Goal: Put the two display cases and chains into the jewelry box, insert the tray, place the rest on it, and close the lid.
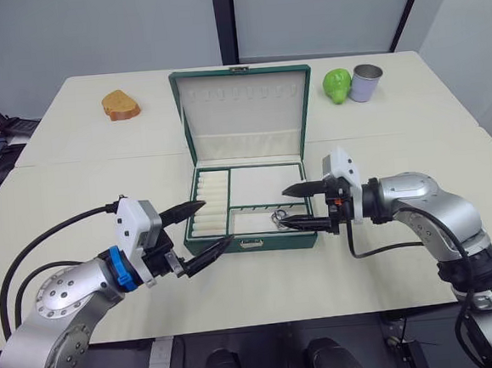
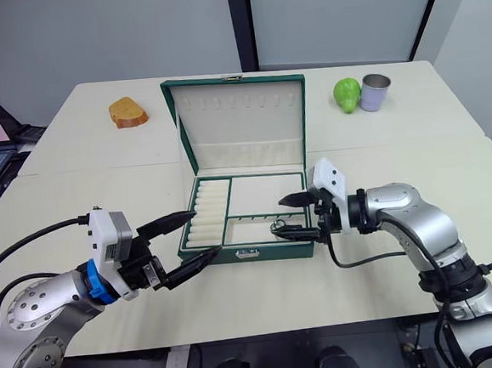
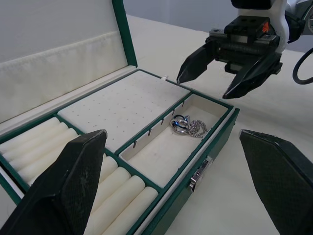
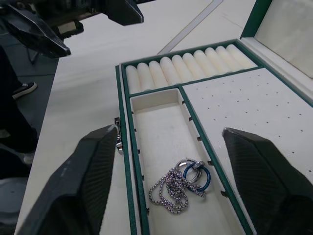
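Standing over the table (image 1: 73, 155), I see a brown bread-like lump (image 1: 120, 105) at far left, then the left hand (image 1: 205, 227), its fingers spread and empty, just off the box's front left corner. The box (image 1: 255, 245) sits mid-table, long axis running left to right, clasp facing the robot. The lid (image 1: 242, 106) stands upright at the back, its hooks facing forward. The tray (image 3: 122, 105) is already seated inside: ring rolls at the left, a dotted pad behind, a narrow compartment along the front. In that compartment, toward its right end, lies a bunched chain (image 4: 172, 190) with two small rings, one blue (image 4: 197, 176). I can't see the display cases; presumably they lie under the tray. The right hand (image 1: 298, 206) hangs just over the box's front right corner, fingers spread and holding nothing, just above the chain. Far right stand a green pear-like fruit (image 1: 336, 85) and a metal cup (image 1: 365, 82).

The closing looks to be what remains. The risk, I'd say, is a hand reaching for the lid and catching the front wall, shoving the box askew, or the lid dropping onto a finger not yet clear.
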`<action>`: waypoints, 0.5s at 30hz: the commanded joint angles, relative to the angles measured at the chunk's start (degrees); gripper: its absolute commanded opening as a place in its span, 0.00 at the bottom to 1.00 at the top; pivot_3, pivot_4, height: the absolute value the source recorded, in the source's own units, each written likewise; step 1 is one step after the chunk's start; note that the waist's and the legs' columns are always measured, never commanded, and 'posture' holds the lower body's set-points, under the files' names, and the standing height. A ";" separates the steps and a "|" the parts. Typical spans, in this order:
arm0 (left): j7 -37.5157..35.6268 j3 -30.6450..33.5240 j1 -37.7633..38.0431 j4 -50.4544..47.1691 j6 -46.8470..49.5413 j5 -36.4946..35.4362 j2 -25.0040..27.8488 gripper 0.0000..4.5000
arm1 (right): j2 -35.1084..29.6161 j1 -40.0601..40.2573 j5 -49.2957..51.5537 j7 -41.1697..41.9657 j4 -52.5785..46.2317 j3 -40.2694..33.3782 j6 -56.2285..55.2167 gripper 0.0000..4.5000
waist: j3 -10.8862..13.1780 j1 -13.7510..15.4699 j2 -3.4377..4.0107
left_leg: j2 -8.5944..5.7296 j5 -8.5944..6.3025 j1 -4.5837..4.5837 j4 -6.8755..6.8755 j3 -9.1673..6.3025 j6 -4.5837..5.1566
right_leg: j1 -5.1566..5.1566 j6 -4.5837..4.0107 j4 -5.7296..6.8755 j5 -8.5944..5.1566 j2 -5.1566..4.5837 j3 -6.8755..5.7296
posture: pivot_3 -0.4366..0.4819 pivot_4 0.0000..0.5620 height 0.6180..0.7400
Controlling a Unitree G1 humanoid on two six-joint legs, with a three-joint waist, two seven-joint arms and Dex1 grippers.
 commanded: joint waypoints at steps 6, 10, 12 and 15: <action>-4.34 2.10 -3.05 6.59 -1.88 1.14 4.22 1.00 | -5.86 4.51 3.69 -0.99 -0.13 -12.74 0.29 0.99 | 0.01 0.12 -0.02 | -0.02 0.00 -0.02 0.00 0.01 0.00 | 0.00 0.00 -0.01 0.00 -0.01 0.00 | 0.48 0.27 1.00; -6.39 5.78 -3.29 13.19 -4.37 3.26 7.30 1.00 | -9.68 9.00 3.28 -1.37 1.92 -18.61 -0.87 0.99 | 0.01 0.09 -0.02 | -0.01 0.00 -0.02 -0.03 0.03 0.00 | -0.02 0.00 -0.03 0.00 0.00 0.00 | 0.48 0.27 1.00; -7.08 7.42 -3.42 16.75 -5.99 4.56 8.48 1.00 | -11.09 10.95 2.76 -1.62 3.17 -21.01 -1.79 0.99 | 0.02 0.07 -0.01 | -0.02 0.00 -0.02 -0.04 0.05 0.00 | -0.04 0.00 -0.03 0.00 0.01 0.02 | 0.48 0.27 1.00; -7.88 10.48 -3.74 23.11 -8.19 6.11 10.04 1.00 | -12.69 13.62 1.40 -2.35 5.72 -24.08 -3.88 0.99 | 0.02 -0.04 0.00 | -0.02 0.00 -0.02 -0.06 0.11 0.00 | -0.11 0.00 -0.03 0.00 0.01 0.08 | 0.48 0.27 1.00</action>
